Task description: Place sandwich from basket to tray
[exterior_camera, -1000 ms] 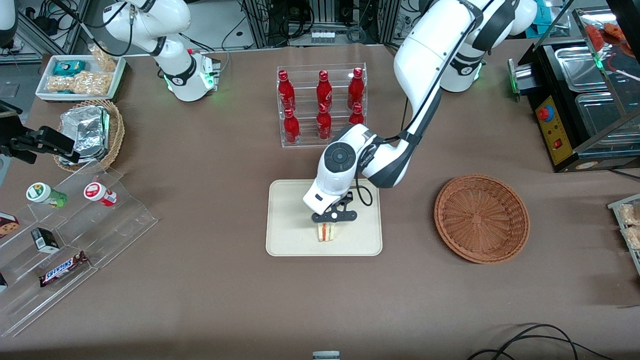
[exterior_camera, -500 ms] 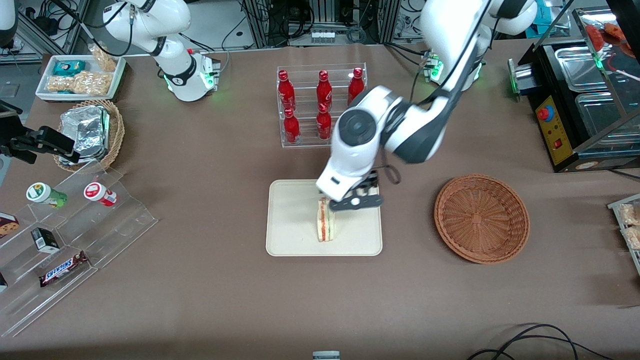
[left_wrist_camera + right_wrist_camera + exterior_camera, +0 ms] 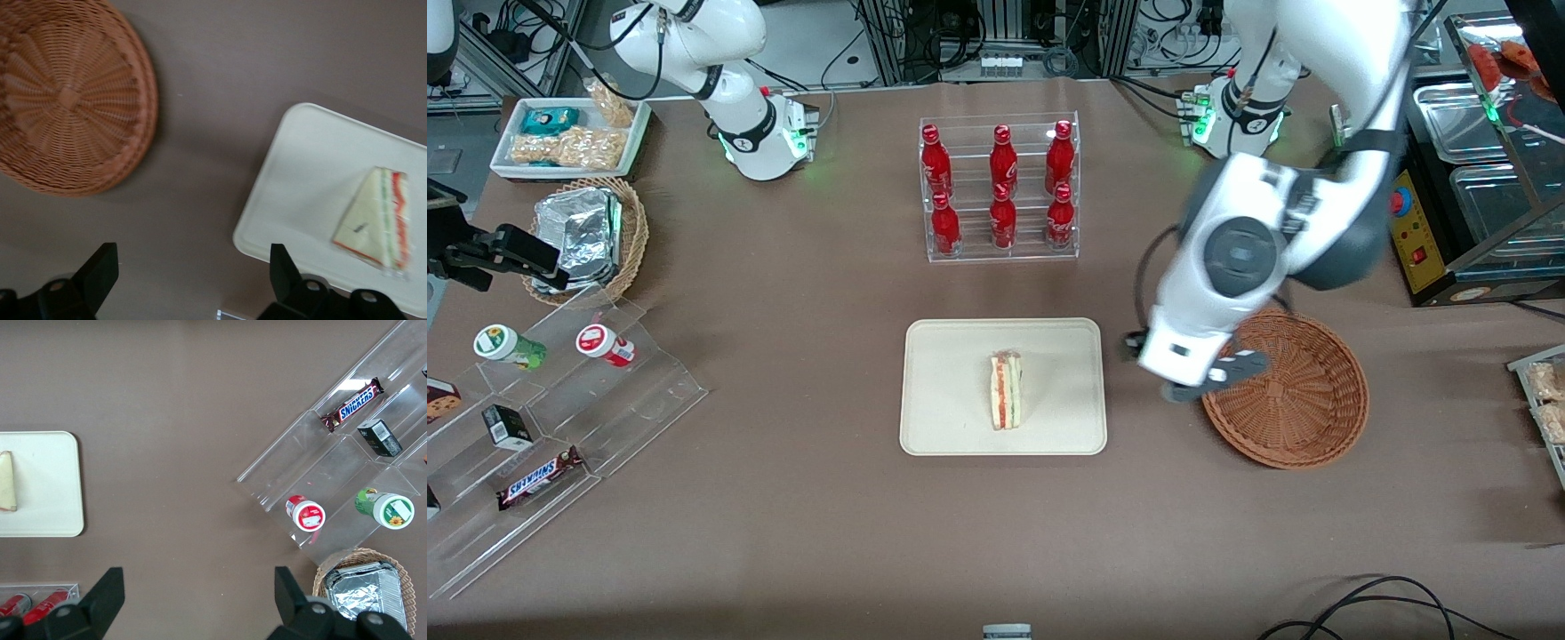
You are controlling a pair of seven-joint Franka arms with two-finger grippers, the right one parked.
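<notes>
Now, with sandwich lying mid-tray, nearer its working-arm edge, and basket bare, best to lift gripper, jaws spread and holding nothing, straight clear above the basket's tray-side rim without brushing the wicker.

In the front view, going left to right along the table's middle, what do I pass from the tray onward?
Tray → sandwich lying on it → the open tool, hovering between the tray and the basket's rim → basket, with nothing in it.
</notes>
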